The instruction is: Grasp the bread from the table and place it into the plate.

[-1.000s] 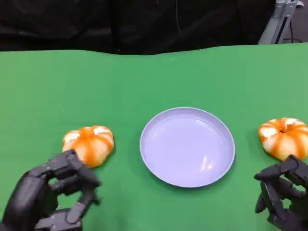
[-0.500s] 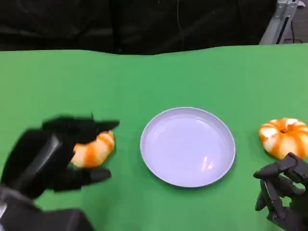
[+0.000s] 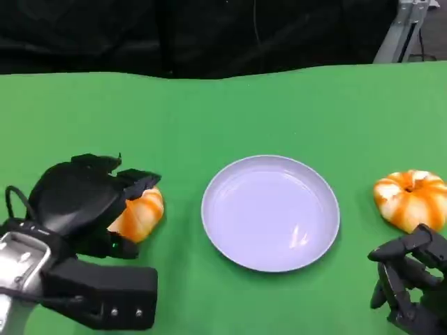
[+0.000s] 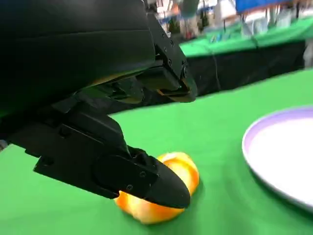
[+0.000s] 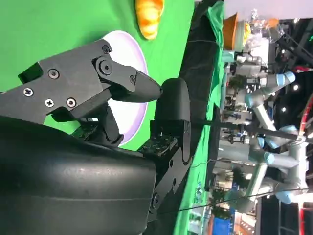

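Green cloth covers the desk (image 3: 293, 112), with a black curtain behind its far edge. Near the left edge, the left robot hand (image 3: 84, 202) arches over an orange-and-white bread roll (image 3: 142, 215), its black shell to the left of the roll and its fingers (image 3: 140, 180) curved down past the far side. In the left wrist view the same robot hand (image 4: 146, 132) brackets the roll (image 4: 166, 196), one finger low against its near side and others spread above it; whether they have actually closed on the roll cannot be told, since the contact is hidden. The roll lies on the cloth just left of the lavender plate (image 3: 271, 213), not touching it. The plate sits at the middle of the desk. A second orange-and-white roll (image 3: 412, 199) lies near the right edge, well apart from the plate. Below it, at the near right corner, the right robot hand (image 3: 412, 279) rests with fingers curled and apart, holding nothing; the right wrist view shows its fingers (image 5: 122, 81) parted around empty space.
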You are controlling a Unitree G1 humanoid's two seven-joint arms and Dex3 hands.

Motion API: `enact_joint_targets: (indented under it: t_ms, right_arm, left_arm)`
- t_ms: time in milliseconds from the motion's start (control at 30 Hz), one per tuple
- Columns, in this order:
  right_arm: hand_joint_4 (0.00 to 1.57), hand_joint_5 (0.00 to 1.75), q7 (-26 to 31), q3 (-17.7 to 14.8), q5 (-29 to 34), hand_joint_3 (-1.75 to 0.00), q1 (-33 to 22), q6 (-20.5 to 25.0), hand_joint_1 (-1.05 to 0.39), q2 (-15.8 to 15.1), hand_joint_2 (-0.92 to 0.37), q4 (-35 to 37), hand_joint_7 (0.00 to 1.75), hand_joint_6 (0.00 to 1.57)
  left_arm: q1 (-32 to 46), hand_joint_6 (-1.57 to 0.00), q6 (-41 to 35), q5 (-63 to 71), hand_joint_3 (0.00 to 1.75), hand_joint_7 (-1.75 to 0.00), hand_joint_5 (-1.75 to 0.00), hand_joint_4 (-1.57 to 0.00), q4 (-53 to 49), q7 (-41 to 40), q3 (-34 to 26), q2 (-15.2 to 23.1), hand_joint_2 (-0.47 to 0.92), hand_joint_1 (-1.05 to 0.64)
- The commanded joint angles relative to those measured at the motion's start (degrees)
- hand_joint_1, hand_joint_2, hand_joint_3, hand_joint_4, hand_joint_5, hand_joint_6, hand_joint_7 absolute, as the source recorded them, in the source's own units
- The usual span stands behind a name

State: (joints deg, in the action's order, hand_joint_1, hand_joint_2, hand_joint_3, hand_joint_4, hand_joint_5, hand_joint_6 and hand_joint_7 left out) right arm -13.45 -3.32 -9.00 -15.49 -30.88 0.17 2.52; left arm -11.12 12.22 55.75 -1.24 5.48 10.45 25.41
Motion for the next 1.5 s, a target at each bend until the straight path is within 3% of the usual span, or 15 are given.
enact_joint_targets:
  t_ms: [33, 700, 1500]
  right_arm:
    - [0.89, 1.64, 0.27, -0.03, -0.07, -0.84, -0.13, -0.03, -0.15, -0.5, -0.73, -0.9, 1.4, 0.8]
    - [0.89, 1.63, 0.22, 0.02, -0.23, -0.82, -0.52, -0.28, -0.15, -0.72, -0.73, -1.18, 1.4, 0.8]
    - [0.9, 1.63, 0.8, 0.51, -0.16, -0.78, -1.23, 0.95, -0.15, -0.39, -0.76, -3.15, 1.4, 0.81]
  left_arm:
    - [-1.63, -0.45, -4.13, 0.25, 0.01, 0.0, 0.0, -0.4, -2.28, 3.63, 2.21, 1.5, 0.92, -0.98]
    - [-12.99, -0.37, -10.79, -3.08, 0.15, -0.01, 0.0, -0.36, -21.44, 0.0, 8.94, -1.65, 0.92, -0.97]
    - [-20.41, -0.45, -7.56, -7.21, 0.18, -0.02, -0.02, -0.44, -39.71, -9.01, 16.0, -4.71, 0.92, -0.92]
